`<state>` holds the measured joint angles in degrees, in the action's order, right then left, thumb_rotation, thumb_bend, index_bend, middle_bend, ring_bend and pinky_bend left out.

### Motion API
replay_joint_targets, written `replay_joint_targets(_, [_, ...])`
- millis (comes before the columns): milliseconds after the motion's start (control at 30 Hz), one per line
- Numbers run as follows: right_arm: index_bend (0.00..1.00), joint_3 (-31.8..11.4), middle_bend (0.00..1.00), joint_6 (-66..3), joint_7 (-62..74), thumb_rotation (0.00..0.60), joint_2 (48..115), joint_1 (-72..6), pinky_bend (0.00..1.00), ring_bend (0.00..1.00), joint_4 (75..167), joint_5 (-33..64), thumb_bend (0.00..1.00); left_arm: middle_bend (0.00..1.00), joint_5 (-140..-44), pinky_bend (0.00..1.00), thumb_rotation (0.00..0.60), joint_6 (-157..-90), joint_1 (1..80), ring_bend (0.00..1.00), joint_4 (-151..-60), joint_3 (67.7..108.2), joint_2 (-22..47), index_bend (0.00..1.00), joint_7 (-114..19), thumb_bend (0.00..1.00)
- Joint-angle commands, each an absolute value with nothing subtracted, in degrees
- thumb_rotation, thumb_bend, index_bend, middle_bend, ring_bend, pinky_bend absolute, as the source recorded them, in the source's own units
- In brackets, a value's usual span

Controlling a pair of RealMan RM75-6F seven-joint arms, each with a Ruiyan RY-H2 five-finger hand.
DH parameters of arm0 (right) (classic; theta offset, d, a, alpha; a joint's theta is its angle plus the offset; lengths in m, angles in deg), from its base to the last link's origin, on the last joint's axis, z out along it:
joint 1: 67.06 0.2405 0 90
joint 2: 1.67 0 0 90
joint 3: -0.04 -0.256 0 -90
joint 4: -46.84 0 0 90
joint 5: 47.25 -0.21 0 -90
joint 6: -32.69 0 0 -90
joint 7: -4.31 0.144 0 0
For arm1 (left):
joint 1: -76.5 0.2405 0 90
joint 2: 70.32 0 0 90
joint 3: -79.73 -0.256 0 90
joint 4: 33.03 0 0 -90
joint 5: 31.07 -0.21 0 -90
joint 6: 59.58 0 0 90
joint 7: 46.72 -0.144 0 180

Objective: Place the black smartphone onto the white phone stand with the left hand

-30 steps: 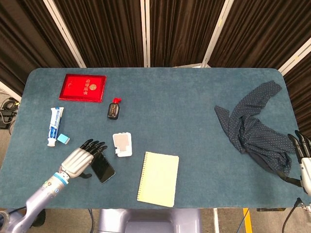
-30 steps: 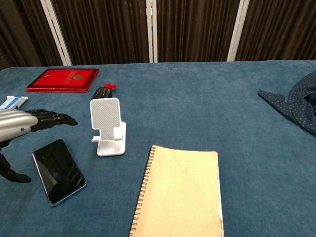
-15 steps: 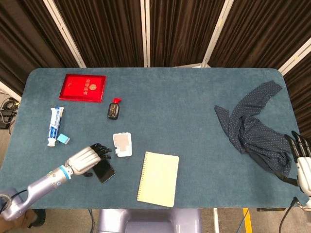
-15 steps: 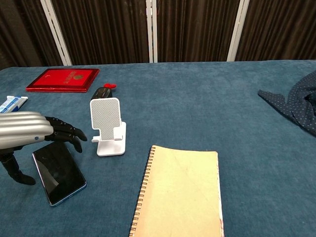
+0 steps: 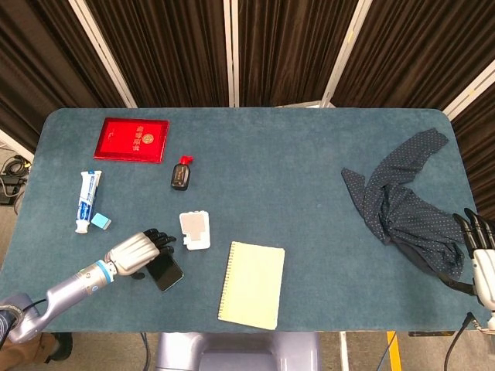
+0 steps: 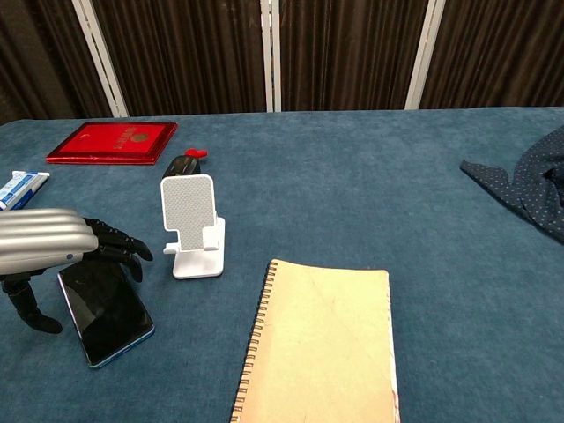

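The black smartphone [image 5: 165, 273] [image 6: 111, 310] lies flat on the blue table, left of the white phone stand [image 5: 194, 230] [image 6: 193, 226]. My left hand [image 5: 136, 253] [image 6: 51, 246] hovers low over the phone's far end. Its fingers [image 6: 119, 248] curl down across the phone's far edge, and the thumb [image 6: 28, 307] hangs to the left of the phone, apart from it. The phone is not lifted. The stand is upright and holds nothing. My right hand [image 5: 480, 249] hovers above the table's right edge with its fingers stretched out, seen only in the head view.
A yellow spiral notebook [image 5: 251, 284] [image 6: 322, 344] lies right of the stand. Behind the stand are a small black object with a red tab [image 5: 180, 175], a red booklet [image 5: 131, 139], a toothpaste tube [image 5: 87, 199] and a blue eraser [image 5: 100, 221]. A dotted dark cloth [image 5: 402, 201] covers the right side.
My left hand has drawn in over the phone and sunk lower, and its fingers went from straight to curled down over the far edge. The phone has not moved.
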<state>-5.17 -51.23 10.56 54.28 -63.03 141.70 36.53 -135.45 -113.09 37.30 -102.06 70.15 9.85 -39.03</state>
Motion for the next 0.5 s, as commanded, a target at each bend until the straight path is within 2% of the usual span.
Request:
replay_joint_targets(33, [0.0,-5.2,0.0,-51.1,10.5,0.6,54.3,-63.0,0.0,0.0,141.7,36.5,0.0,0.1,-135.2,0.18,0.6,-113.1,37.3,0.14,-101.8,70.0,10.1,0.24,-39.0,0.0])
replay_joint_targets(367, [0.0,-5.1,0.0,-51.0,10.4,0.6,54.3,-62.9,0.0,0.0,141.7,36.5,0.0,0.13,-134.5,0.21,0.6,-113.3,37.5,0.16,-99.8,69.5,12.6,0.27,-39.6,0.0])
replay_joint_targets(500, [0.0,-5.0,0.0,-50.8,10.5,0.6,54.3,-62.8,0.0,0.0,141.8,36.6,0.0,0.21,-134.1,0.26,0.6,-114.0,37.9,0.23,-99.0,69.3,13.5,0.39,-40.3,0.0])
